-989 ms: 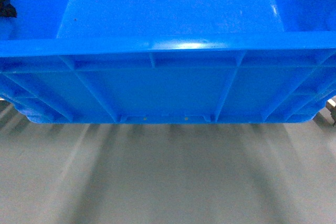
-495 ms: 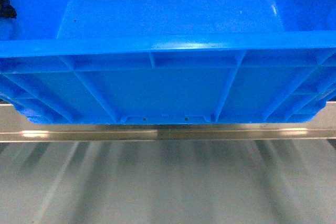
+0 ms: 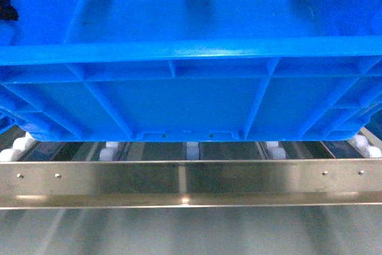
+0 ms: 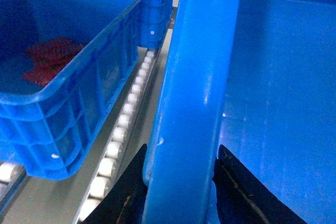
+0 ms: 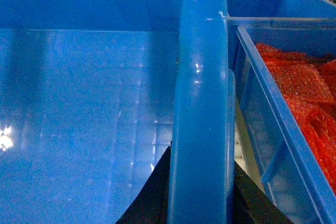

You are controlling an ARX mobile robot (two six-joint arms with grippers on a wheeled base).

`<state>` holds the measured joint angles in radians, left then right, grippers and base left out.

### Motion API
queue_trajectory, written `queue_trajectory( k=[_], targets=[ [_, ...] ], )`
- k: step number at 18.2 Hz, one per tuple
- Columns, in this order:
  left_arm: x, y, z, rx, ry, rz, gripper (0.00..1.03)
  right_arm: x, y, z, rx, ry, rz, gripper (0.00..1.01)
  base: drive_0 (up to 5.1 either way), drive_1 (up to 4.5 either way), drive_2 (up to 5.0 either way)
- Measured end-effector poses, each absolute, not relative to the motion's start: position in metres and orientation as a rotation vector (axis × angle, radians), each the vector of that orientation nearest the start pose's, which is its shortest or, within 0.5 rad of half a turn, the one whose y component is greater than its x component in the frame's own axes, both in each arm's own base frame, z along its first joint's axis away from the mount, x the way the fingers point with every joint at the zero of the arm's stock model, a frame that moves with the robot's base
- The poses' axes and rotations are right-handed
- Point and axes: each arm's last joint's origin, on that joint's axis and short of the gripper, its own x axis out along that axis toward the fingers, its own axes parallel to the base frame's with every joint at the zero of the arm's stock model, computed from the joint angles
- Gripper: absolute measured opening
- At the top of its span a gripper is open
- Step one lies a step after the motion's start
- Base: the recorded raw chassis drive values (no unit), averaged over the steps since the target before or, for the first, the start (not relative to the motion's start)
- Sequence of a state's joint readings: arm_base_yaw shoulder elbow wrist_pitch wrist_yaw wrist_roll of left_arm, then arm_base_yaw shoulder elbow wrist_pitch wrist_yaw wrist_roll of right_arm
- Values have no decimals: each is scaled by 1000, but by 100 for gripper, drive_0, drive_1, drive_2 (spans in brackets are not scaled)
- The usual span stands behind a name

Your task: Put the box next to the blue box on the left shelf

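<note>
The box point(image 3: 191, 88), rigid, smooth and bulky yet probably light, hangs above the left shelf point(image 3: 191, 182); left gripper point(image 4: 181, 182) and right gripper point(image 5: 202, 182) jaws pinch opposite rims.

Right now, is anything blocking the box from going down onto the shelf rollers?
Nothing visible. The box hangs over the left shelf, in the gap between neighbouring blue crates. The rollers directly beneath it are partly visible.

The big bright blue box point(image 3: 191, 94), open-topped with ribbed sides, sits level just over the left shelf point(image 3: 191, 183), a grey steel rack with white rollers behind its riveted front rail.
</note>
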<state>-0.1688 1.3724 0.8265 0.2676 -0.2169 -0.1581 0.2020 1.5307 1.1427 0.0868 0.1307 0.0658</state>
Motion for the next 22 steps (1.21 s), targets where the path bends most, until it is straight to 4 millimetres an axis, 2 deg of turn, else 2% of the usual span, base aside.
queue_trajectory(
  k=[9, 22],
  targets=[
    [297, -44, 260, -102, 272, 70, 32, 346, 67, 300, 16, 306, 60, 18, 5, 433, -422],
    [298, -44, 260, -103, 270, 69, 32, 346, 67, 300, 15, 304, 61, 18, 0, 0, 0]
  ],
)
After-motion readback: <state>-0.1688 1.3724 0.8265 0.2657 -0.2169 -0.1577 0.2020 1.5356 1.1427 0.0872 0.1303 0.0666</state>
